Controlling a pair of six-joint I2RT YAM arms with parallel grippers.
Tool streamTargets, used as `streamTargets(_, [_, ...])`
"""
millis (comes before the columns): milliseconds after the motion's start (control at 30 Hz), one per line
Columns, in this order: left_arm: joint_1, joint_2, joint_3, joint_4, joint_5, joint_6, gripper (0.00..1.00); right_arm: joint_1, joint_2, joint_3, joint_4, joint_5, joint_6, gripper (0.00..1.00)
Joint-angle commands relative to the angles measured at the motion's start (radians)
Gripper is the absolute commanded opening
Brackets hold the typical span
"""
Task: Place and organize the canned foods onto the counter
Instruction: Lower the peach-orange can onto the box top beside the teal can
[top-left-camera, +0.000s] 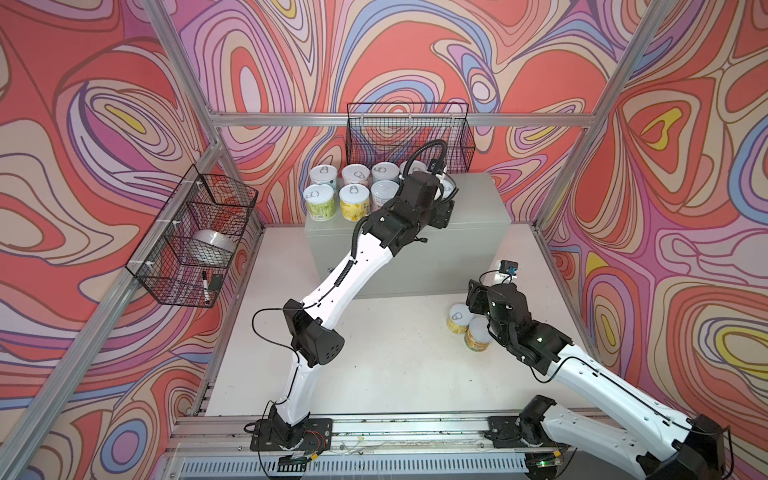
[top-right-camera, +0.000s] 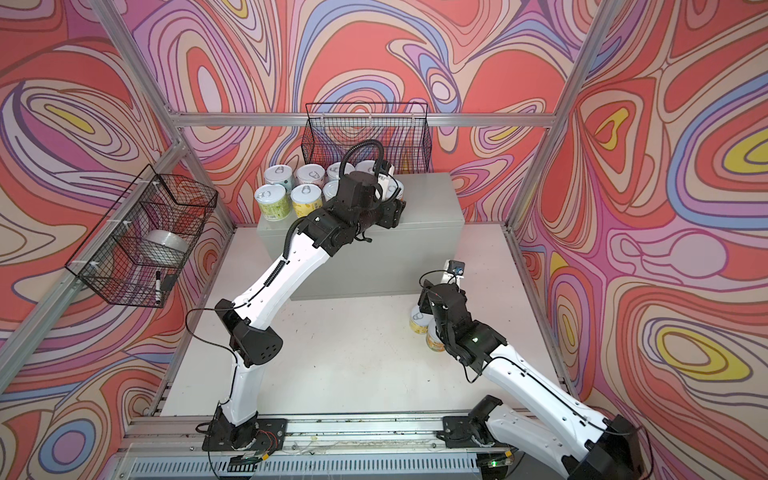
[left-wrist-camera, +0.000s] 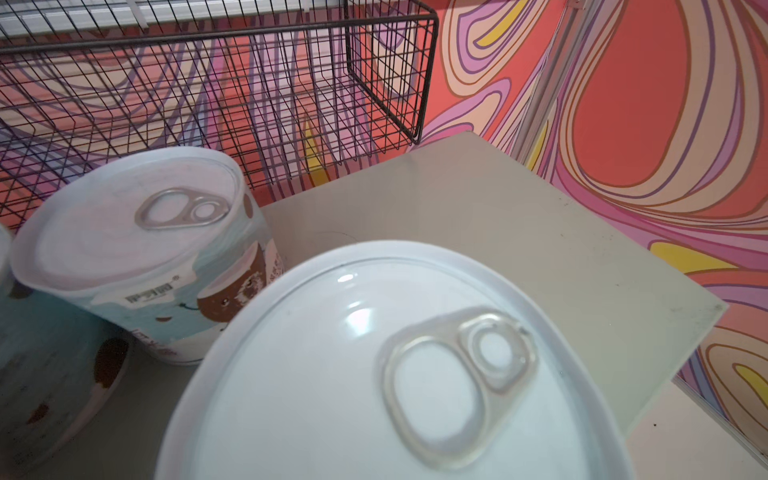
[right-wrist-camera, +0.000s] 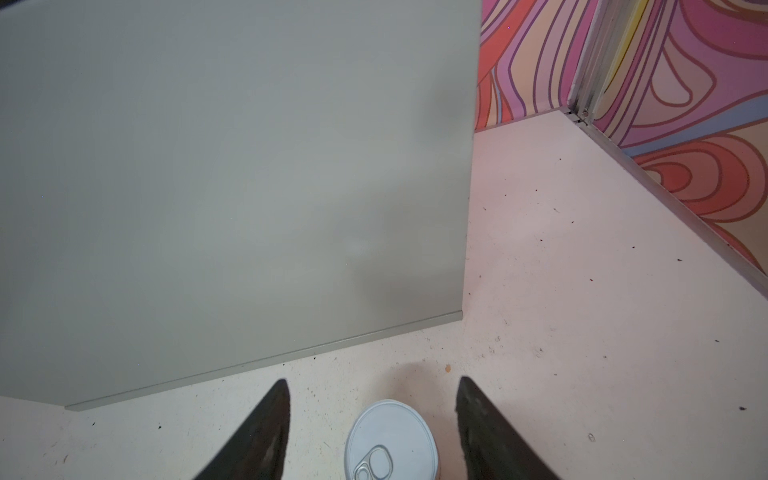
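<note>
Several cans (top-left-camera: 354, 201) with silver pull-tab lids stand in two rows on the left part of the pale grey counter (top-left-camera: 478, 208). My left gripper (top-left-camera: 442, 195) is at the right end of those rows, shut on a can (left-wrist-camera: 374, 374). Its lid fills the left wrist view and hides the fingers. A blue-labelled can (left-wrist-camera: 137, 245) stands just beside it. Two more cans rest on the white table in front of the counter: a yellow one (top-left-camera: 459, 318) and one (top-left-camera: 478, 334) half under the right arm. My right gripper (right-wrist-camera: 374, 381) hangs open above the yellow can (right-wrist-camera: 390, 440), with a finger out to each side of it.
A black wire basket (top-left-camera: 409, 137) hangs on the back wall just above the counter's rear edge. Another wire basket (top-left-camera: 195, 237) on the left wall holds a tape roll (top-left-camera: 212, 245) and a marker (top-left-camera: 205, 286). Aluminium frame posts (top-left-camera: 569, 174) border the table.
</note>
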Motion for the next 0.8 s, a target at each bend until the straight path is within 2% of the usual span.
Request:
streamTargets(0, [0.002,-0.001,-0.016,0.056,0.000,-0.017,0.12,-0.003,0.007,0.024,-0.005,-0.007,-0.004,0.65])
streamTargets(167, [0.004,0.006,-0.029,0.059,0.003,-0.026,0.14,-0.003,0.000,0.026,-0.013,-0.002,0.000,0.65])
streamTargets(233, [0.003,0.006,-0.034,0.062,0.002,-0.028,0.21,-0.003,-0.007,0.029,-0.015,-0.001,0.000,0.65])
streamTargets(333, [0.003,0.003,-0.045,0.069,-0.002,-0.028,0.41,-0.003,-0.017,0.035,-0.024,0.004,-0.010,0.65])
streamTargets(467, [0.003,-0.002,-0.051,0.079,-0.019,-0.025,0.79,-0.003,-0.023,0.050,-0.031,0.005,-0.025,0.66])
streamTargets(567, [0.003,-0.005,-0.053,0.079,-0.031,-0.021,1.00,-0.003,-0.019,0.065,-0.028,-0.004,-0.044,0.66])
streamTargets(767, [0.003,-0.036,-0.114,0.129,-0.039,-0.012,1.00,-0.003,-0.001,0.089,-0.014,-0.035,-0.061,0.68])
